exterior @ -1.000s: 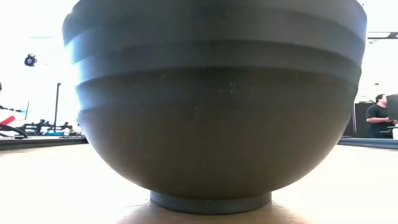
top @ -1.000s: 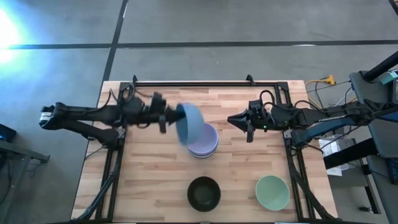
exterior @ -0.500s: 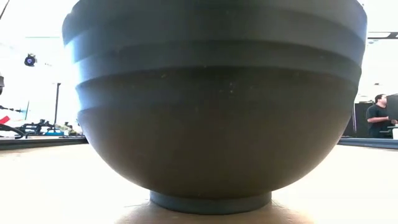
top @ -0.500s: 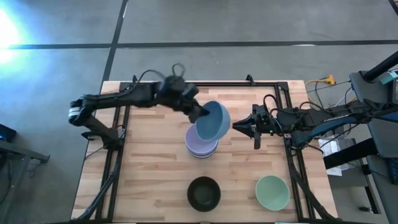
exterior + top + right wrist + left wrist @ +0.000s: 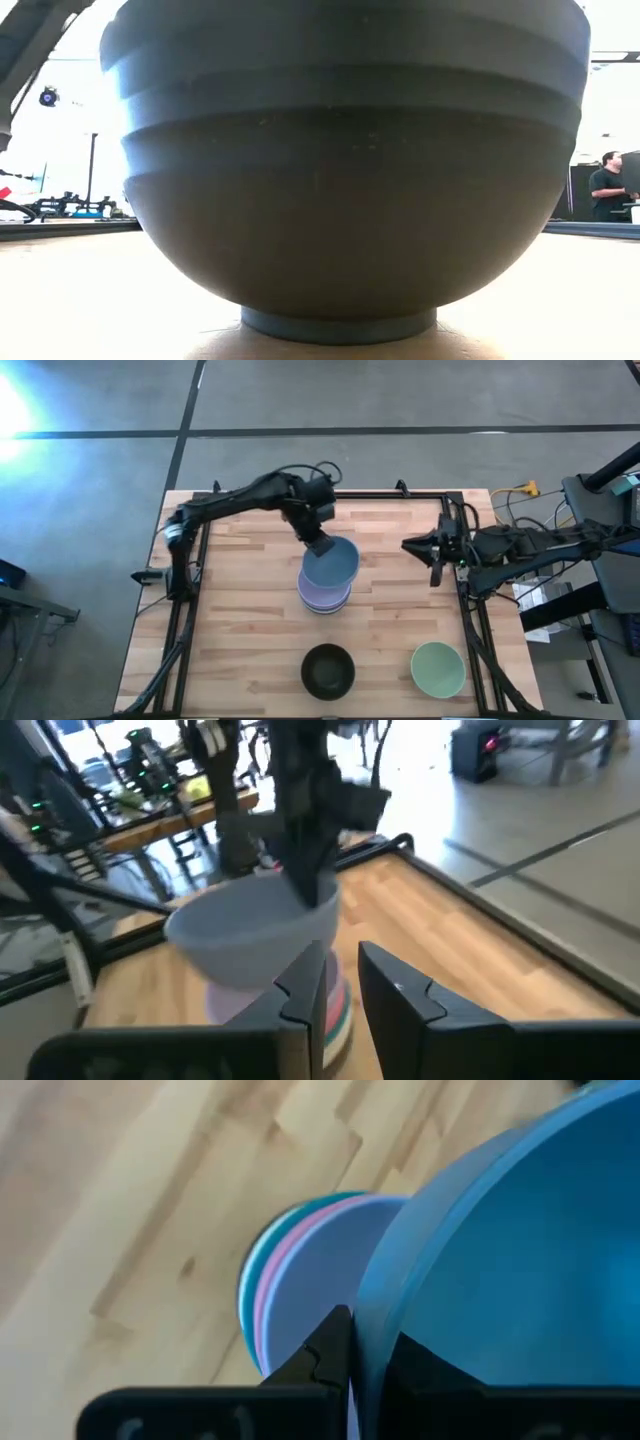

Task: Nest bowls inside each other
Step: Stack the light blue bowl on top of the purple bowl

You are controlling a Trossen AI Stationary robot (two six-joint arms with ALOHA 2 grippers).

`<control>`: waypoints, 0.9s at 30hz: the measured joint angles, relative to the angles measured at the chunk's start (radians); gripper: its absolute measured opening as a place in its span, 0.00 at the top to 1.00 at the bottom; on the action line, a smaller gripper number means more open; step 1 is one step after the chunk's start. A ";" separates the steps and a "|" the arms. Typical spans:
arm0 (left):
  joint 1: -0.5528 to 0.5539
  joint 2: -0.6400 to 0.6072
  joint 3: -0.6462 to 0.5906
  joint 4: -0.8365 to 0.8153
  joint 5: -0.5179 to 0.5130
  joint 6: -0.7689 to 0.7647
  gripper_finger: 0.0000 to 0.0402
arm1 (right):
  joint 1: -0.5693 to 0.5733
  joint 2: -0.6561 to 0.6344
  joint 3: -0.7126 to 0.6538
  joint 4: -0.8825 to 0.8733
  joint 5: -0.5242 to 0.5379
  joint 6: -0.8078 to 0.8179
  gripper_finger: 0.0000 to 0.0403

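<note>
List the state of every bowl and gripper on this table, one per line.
blue bowl: held by its rim, above the stack, not yet nested.
stack of bowls: nested, lavender on top, pink and teal rims below.
black bowl: upright, alone on the table.
pale green bowl: upright, alone.
left gripper: shut on the blue bowl's rim.
right gripper: nearly shut, empty, beside the stack.

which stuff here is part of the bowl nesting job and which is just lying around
Job:
round blue bowl, held at its rim by the left claw
stack of nested bowls, lavender on top
round black bowl
round pale green bowl

Lying about:
yellow plug and cables off the table's edge
</note>
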 joint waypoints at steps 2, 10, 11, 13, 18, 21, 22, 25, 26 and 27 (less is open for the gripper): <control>0.000 0.054 0.036 -0.038 0.021 0.015 1.00 | -0.001 -0.023 0.000 -0.006 0.007 -0.020 0.86; -0.011 0.176 0.116 -0.183 0.009 0.052 1.00 | 0.000 -0.077 0.000 -0.034 0.007 -0.026 0.86; -0.018 0.180 0.115 -0.188 -0.007 0.053 1.00 | 0.000 -0.079 0.000 -0.045 0.007 -0.025 0.86; -0.036 0.185 0.108 -0.201 -0.059 0.055 1.00 | 0.000 -0.079 0.000 -0.062 0.007 -0.022 0.86; -0.092 0.182 0.091 -0.193 -0.199 0.065 1.00 | 0.000 -0.072 0.000 -0.073 0.004 -0.016 0.86; -0.114 0.181 0.090 -0.171 -0.226 0.073 1.00 | 0.000 -0.071 0.000 -0.072 0.003 -0.016 0.86; -0.118 0.181 0.089 -0.156 -0.225 0.082 1.00 | 0.000 -0.069 0.000 -0.072 0.003 -0.016 0.86; -0.127 0.181 0.089 -0.122 -0.227 0.102 0.97 | 0.000 -0.066 0.000 -0.072 0.003 -0.013 0.86; -0.129 0.181 0.092 -0.116 -0.227 0.107 0.95 | 0.000 -0.065 -0.001 -0.072 0.003 -0.008 0.86; -0.131 0.182 0.095 -0.113 -0.227 0.113 0.92 | 0.000 -0.064 -0.001 -0.072 0.001 0.000 0.86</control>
